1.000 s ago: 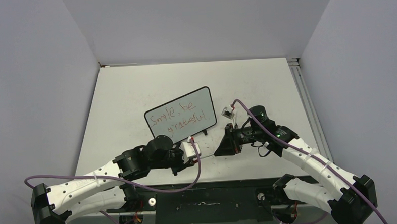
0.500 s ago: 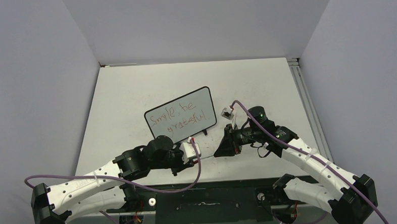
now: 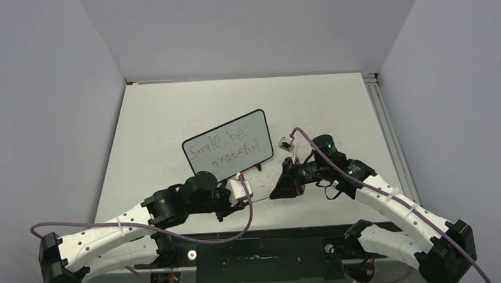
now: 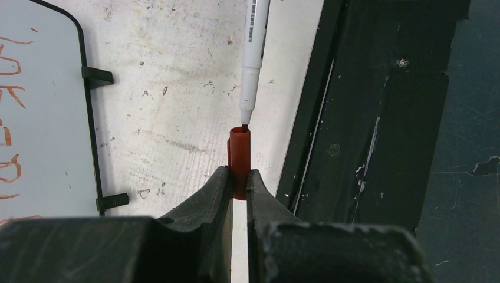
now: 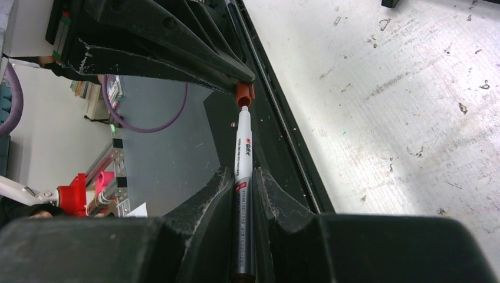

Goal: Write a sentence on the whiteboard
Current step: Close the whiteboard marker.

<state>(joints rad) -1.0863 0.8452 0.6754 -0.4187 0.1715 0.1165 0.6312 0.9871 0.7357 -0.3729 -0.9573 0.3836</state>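
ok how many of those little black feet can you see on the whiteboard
2, both on the whiteboard frame's right edge in the left wrist view: upper foot near the picture's top, lower foot near the left end effector. No others show.

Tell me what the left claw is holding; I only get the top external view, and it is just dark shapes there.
Observer: The left wrist view shows the left claw shut on a red cap, its open end pointing away.
Operator: Report the right claw.
Observer: The right claw is shut on the barrel of a white marker.
Operator: Confirm whether it is capped.
Observer: Not yet. The nib sits right at the cap's mouth, with the white barrel all outside.
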